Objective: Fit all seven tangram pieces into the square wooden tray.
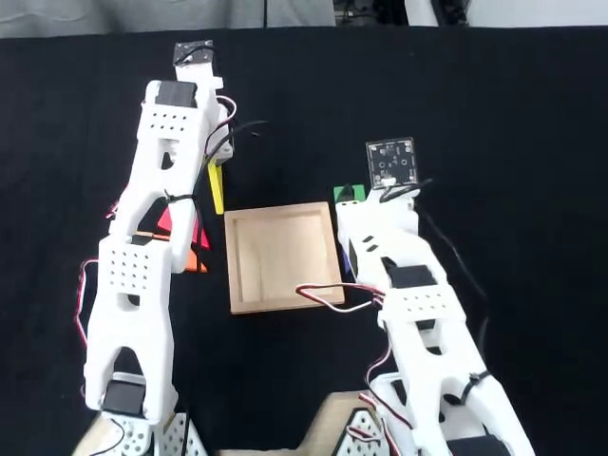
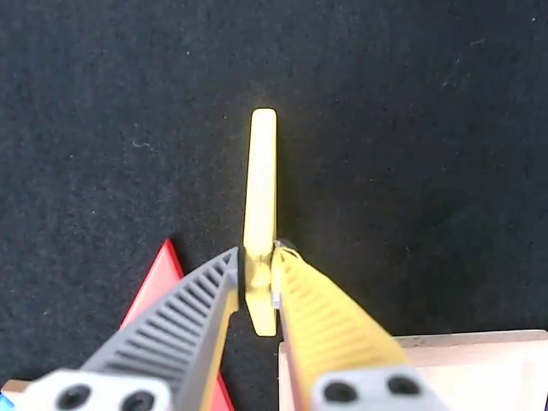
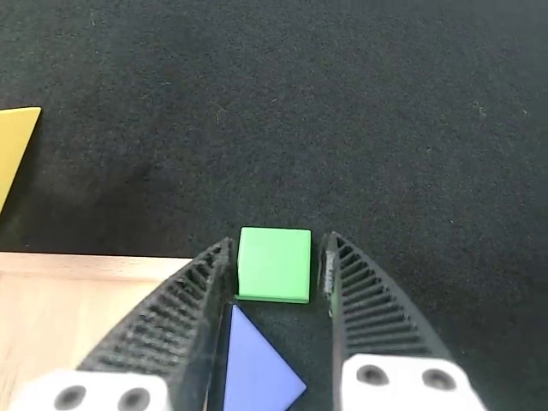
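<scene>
My left gripper is shut on a thin yellow piece that stands on edge above the black mat, just off the far left corner of the wooden tray. In the high view the yellow piece shows as a narrow strip beside the tray. My right gripper is open, its fingers on either side of a green square lying flat on the mat. A blue triangle lies between the fingers, in front of the green square. The green square sits by the tray's far right corner.
A red triangle lies on the mat beside the left fingers. Red and orange pieces lie left of the tray, partly under the left arm. A red-white cable hangs over the tray's near right corner. The tray's inside holds no pieces.
</scene>
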You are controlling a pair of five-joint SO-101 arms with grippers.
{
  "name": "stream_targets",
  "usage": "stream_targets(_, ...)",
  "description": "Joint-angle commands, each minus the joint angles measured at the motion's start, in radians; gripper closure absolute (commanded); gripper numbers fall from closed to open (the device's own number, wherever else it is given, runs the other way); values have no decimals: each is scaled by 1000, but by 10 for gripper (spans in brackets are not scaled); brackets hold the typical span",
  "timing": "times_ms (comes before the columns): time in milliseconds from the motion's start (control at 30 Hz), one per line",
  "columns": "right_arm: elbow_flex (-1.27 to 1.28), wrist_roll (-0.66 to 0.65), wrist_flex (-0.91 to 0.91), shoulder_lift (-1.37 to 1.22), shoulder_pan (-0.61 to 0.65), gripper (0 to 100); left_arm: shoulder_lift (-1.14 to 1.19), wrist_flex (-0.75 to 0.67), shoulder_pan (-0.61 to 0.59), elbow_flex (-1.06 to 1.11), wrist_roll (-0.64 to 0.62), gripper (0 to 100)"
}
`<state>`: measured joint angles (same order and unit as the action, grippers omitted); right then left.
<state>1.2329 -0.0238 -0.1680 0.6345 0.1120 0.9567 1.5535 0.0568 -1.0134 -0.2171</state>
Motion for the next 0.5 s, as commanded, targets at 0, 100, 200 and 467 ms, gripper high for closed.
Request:
stream_targets(0, -65, -9, 25, 5, -5, 828, 0, 5, 24, -15, 6, 930)
stream_targets(100, -65, -9, 25, 5, -5, 828, 35, 5, 24, -27, 6, 930)
stream_targets(200, -65, -9, 25, 5, -5, 828, 81, 5, 25, -56, 6, 930)
stream_targets(467, -65, -9, 25, 5, -5, 828, 193, 66, 28, -183, 55, 930)
